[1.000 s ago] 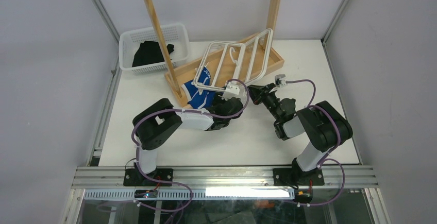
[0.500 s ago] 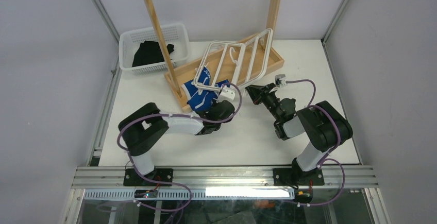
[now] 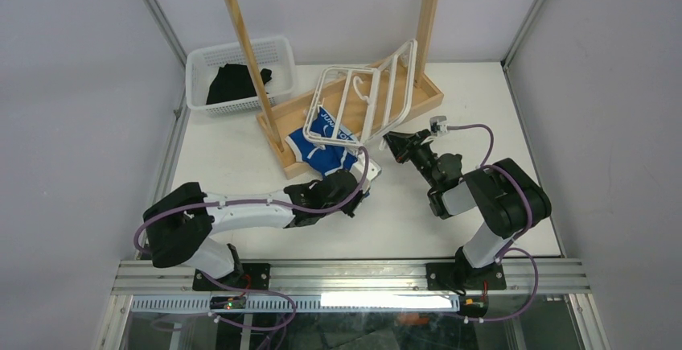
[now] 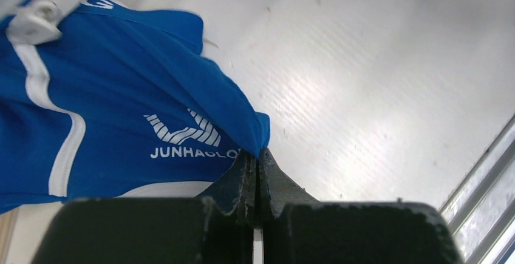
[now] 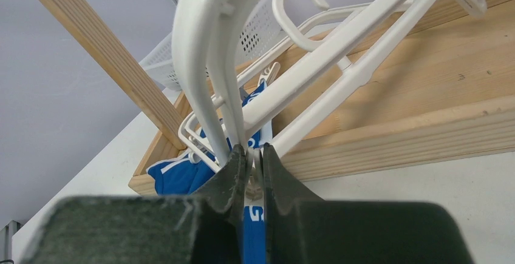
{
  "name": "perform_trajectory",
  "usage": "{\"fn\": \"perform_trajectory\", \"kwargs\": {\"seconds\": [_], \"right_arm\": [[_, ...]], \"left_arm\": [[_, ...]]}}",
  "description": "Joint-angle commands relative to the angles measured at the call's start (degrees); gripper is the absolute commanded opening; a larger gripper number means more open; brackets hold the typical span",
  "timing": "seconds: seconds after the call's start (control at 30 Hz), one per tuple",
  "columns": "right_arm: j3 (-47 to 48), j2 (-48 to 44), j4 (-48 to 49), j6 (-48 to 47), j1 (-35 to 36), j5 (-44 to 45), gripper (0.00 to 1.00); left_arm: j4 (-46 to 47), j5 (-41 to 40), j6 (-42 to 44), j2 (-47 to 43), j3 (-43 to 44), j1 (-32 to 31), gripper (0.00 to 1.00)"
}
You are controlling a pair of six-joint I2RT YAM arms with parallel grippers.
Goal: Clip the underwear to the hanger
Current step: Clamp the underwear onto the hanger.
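**Both grippers engaged: cloth on the left, frame on the right**

The left gripper (image 4: 257,155) has its fingers pressed together on a corner of the blue underwear (image 4: 121,88). In the wrist view the fabric edge runs right down into the pinch. The briefs are spread from that corner up toward the wooden rack (image 3: 244,44), lying over the near edge of its base and partly under the hanger (image 5: 206,45). A white clip (image 4: 39,15) sits at the waistband, though I cannot tell whether it actually bites the cloth.

The right gripper (image 5: 249,152) is pinching the hanger's rounded rim at its near end. The frame is tilted, with its far end raised toward the rack's right post.

At the back left of the bench (image 3: 482,109) is a white basket (image 3: 195,76) with a black garment (image 3: 233,84) inside — well apart from both arms.
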Motion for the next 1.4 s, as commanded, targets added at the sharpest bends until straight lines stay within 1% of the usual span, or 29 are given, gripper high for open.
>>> {"fn": "perform_trajectory", "kwargs": {"seconds": [0.0, 0.13, 0.17, 0.23, 0.3, 0.33, 0.4, 0.53, 0.67, 0.8, 0.9, 1.07, 1.2, 1.27, 1.37], "right_arm": [[1.3, -2.0, 7.2, 0.3, -0.1, 1.3, 0.0], [1.3, -1.9, 7.2, 0.4, -0.1, 1.0, 0.0], [1.3, -1.9, 7.2, 0.4, -0.1, 0.9, 0.0], [1.3, -1.8, 7.2, 0.5, 0.0, 0.9, 0.0], [1.2, -1.9, 7.2, 0.4, -0.1, 0.9, 0.0], [1.2, -2.0, 7.2, 0.4, -0.1, 0.9, 0.0], [1.0, -2.1, 7.2, 0.4, 0.0, 1.2, 0.0], [0.3, -2.1, 7.2, 0.6, 0.1, 2.3, 0.0], [-1.1, -2.1, 7.2, 0.7, 0.2, 3.1, 0.0], [-3.5, -2.8, 7.0, 0.5, 0.3, 3.9, 0.0], [-5.6, -4.2, 5.0, 0.0, 0.2, 4.8, 0.0], [-8.0, -8.4, -2.4, -1.3, 0.4, 6.7, 0.0], [-8.8, -11.6, -8.8, -2.1, 0.4, 7.5, 0.0], [-9.0, -11.9, -9.2, -1.5, 0.4, 7.7, 0.0], [-9.1, -10.9, -7.5, -0.5, 0.4, 7.5, 0.0]], "left_arm": [[-2.4, 7.7, 0.4, 0.1, -1.5, -2.8, 0.0], [-3.7, 8.8, 0.3, -1.3, -3.0, -3.5, 0.0], [-3.9, 8.8, 0.5, -2.0, -3.5, -3.5, 0.06], [-3.8, 6.4, 0.1, -3.9, -4.7, -3.5, 0.31], [-3.4, 3.1, -0.7, -5.8, -5.3, -3.5, 0.43], [-3.0, 1.7, -1.1, -6.8, -5.5, -3.5, 0.47], [-2.0, -0.7, -1.9, -8.9, -5.6, -3.5, 0.54], [1.1, -4.9, -2.9, -11.2, -5.1, -3.4, 0.61], [3.1, -8.5, -2.5, -7.9, -2.3, -3.0, 0.64], [6.8, -9.5, -1.9, -2.1, 0.2, -1.2, 0.61], [9.3, -6.5, -3.4, 1.4, 1.1, 2.3, 0.6], [12.5, -0.6, -4.7, 4.3, 1.7, 7.3, 0.6], [12.9, 0.9, -3.9, 7.1, 3.5, 8.2, 0.6], [12.9, 2.3, -4.1, 8.6, 4.9, 8.2, 0.6], [12.9, 1.9, -4.9, 11.5, 6.8, 7.9, 0.6]]}}
